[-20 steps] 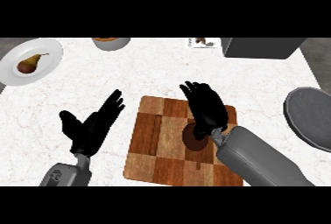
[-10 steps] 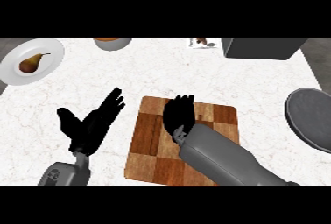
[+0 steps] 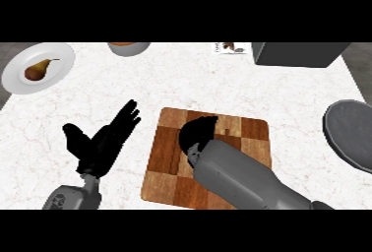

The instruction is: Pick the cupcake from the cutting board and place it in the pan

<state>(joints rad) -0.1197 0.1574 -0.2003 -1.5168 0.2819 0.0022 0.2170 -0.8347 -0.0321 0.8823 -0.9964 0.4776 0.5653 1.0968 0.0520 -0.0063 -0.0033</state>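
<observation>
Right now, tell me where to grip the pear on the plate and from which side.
Grip the pear round its wide body, from above: it lies on its side on the plate, and its stem end is narrow.

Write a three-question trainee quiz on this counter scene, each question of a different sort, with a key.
1. True or false: the right hand is over the cutting board.
2. Multiple choice: where is the pan? A) at the counter's right edge B) on the cutting board C) beside the plate
3. Fill in: the plate at the far left holds a ____.

Key:
1. True; it is curled down on the board, and the cupcake itself is hidden.
2. A
3. pear

The left hand rests open left of the board.
</observation>
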